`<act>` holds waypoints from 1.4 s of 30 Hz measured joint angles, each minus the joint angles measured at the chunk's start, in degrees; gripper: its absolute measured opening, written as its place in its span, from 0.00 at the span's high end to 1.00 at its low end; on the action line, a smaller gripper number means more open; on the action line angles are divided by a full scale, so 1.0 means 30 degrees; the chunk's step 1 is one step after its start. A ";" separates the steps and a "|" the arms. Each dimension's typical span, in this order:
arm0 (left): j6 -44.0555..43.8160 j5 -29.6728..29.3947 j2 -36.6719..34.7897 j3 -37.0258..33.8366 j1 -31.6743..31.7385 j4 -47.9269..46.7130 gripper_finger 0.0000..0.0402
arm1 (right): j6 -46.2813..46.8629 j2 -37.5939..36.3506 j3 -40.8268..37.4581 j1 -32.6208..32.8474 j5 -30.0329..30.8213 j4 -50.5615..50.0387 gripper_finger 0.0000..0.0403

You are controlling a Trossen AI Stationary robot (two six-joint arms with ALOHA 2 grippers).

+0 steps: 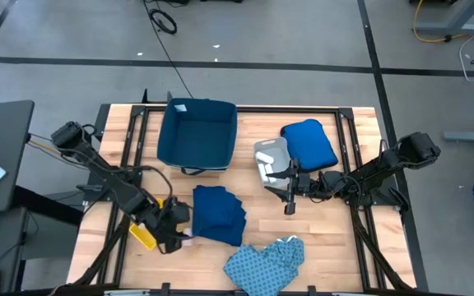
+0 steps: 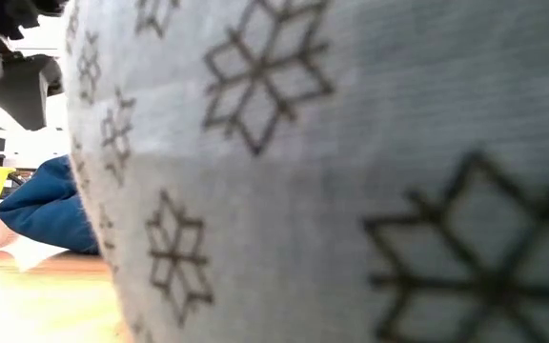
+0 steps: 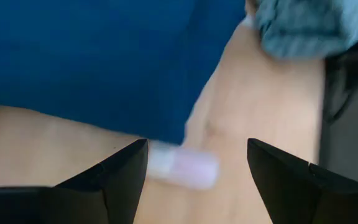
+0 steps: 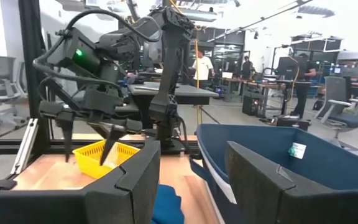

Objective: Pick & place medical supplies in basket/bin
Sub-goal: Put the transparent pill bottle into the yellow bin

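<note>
Starting from the navy bin [image 1: 197,131], note that it sits at the far middle of the table, with the dark navy garment [image 1: 219,214] just in front of it and the light blue patterned garment [image 1: 266,263] nearer still. Your left gripper [image 1: 174,228] hangs with fingers spread beside that navy garment, over a small white packet [image 3: 182,167] half tucked under its edge. Close carelessly and you may pinch cloth along with it, or nudge it farther underneath. The right gripper [image 1: 290,197], also spread, waits beside the grey tray [image 1: 270,158].
</note>
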 joint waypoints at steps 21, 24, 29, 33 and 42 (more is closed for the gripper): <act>-0.9637 0.1844 0.4067 0.0999 -0.0214 0.4929 0.31 | -0.1186 0.0000 0.0000 -0.0007 0.0384 -0.1284 0.53; -1.0453 0.1689 0.4073 0.1390 -0.0379 0.3848 0.31 | -0.1186 0.0000 0.0000 -0.0002 0.0378 -0.1402 0.53; -1.2284 0.1214 0.4110 0.1746 -0.0693 0.1936 0.31 | -0.1332 0.0000 0.0000 -0.0006 0.0341 -0.1652 0.53; -1.3299 0.1397 0.4590 0.1756 -0.0716 0.1179 0.31 | -0.1482 0.0000 0.0000 0.0017 0.0327 -0.1712 0.53; -1.3432 0.1448 0.5224 0.1838 -0.0181 0.1084 0.31 | -0.1829 0.0000 0.0000 0.0058 0.0150 -0.1761 0.53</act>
